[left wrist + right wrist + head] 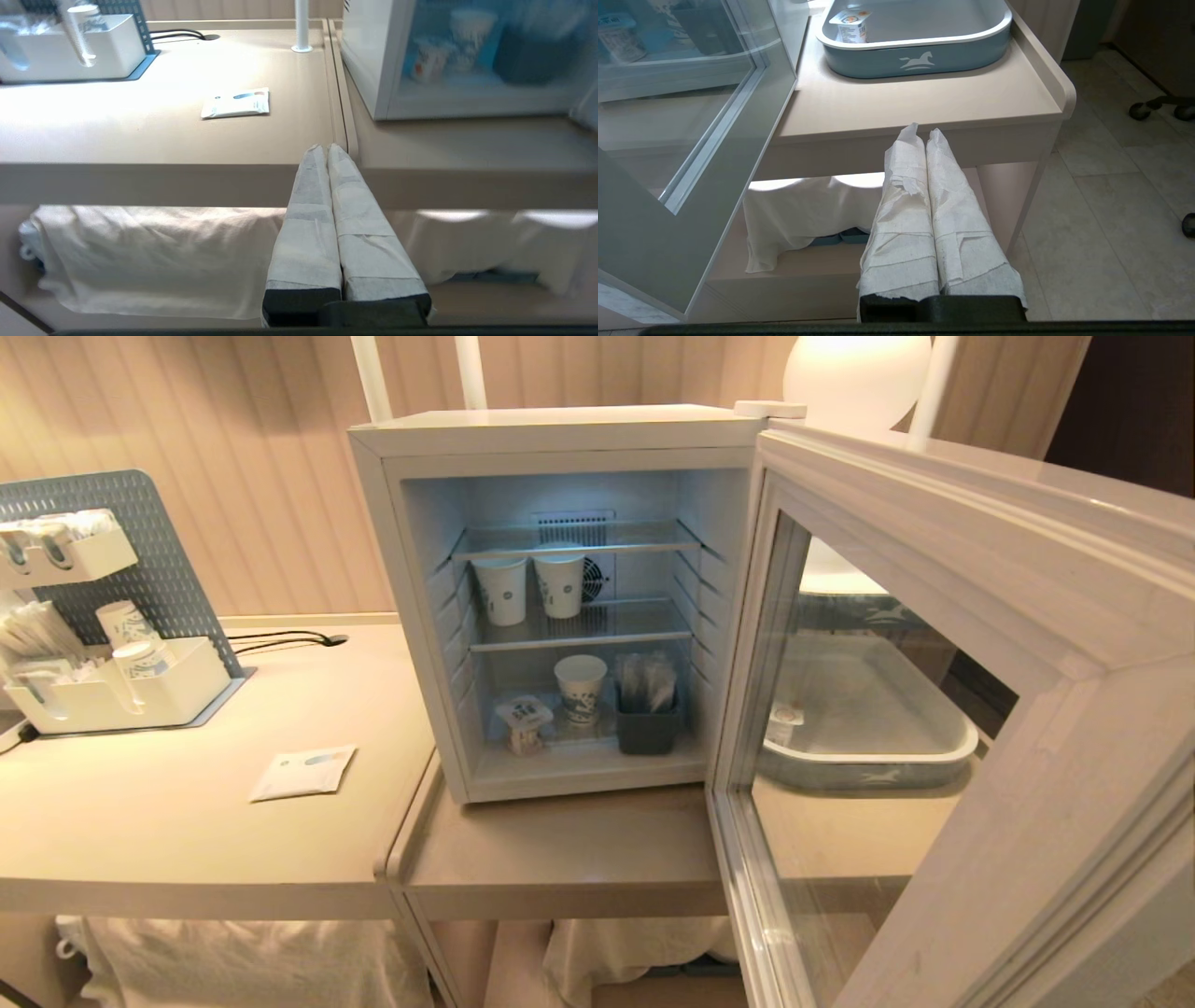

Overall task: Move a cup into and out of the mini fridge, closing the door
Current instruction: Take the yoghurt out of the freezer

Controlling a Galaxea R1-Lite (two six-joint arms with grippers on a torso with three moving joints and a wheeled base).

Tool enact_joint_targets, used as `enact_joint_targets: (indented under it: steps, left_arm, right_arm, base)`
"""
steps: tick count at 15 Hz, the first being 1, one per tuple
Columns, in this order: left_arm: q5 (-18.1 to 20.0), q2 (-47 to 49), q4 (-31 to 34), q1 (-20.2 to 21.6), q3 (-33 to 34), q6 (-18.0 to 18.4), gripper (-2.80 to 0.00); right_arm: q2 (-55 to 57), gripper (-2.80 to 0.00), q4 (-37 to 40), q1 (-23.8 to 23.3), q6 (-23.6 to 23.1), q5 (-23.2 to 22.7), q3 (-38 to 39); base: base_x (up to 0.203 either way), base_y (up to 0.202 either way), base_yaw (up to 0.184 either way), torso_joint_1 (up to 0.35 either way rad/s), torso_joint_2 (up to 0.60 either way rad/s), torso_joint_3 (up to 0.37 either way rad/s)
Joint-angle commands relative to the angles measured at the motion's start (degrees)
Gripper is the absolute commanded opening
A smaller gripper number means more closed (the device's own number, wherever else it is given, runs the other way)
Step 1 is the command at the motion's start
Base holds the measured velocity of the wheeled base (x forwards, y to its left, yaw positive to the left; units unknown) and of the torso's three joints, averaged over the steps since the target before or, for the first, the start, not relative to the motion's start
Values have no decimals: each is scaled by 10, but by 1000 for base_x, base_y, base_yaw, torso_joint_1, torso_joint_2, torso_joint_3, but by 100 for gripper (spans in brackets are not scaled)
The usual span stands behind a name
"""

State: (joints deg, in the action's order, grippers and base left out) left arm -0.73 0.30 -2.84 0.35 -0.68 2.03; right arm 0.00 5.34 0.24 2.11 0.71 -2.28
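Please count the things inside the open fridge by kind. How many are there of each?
Paper cups: 3
Yogurt tub: 1
Dark bin of packets: 1
Total: 5

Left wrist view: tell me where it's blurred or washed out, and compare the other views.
Left wrist view: mini fridge interior soft and blue, glare on the table; left pincer sharp. Head view: fridge evenly lit. Right wrist view: door glass reflects.
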Motion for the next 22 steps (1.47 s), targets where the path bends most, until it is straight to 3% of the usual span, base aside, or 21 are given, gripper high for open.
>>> enact_joint_targets:
  steps: [1, 7, 17, 22]
  left_arm:
    - [11, -2, 78, -1, -6, 40, -280]
    - [20, -2, 35, -1, 7, 32, -280]
    - [16, -2, 34, -1, 7, 21, -280]
    - [13, -2, 31, -1, 7, 7, -280]
  right_arm:
    - [1, -280, 0, 0, 0, 0, 0]
    - [1, -280, 0, 0, 0, 0, 0]
    - [1, -280, 1, 0, 2, 1, 0]
    - [1, -280, 1, 0, 2, 1, 0]
  base:
    - [0, 0, 0, 0, 0, 0]
    - [-11, 0, -1, 1, 1, 0]
    - [-181, 0, 0, 2, 5, 1]
    - [-14, 13, -2, 0, -3, -1]
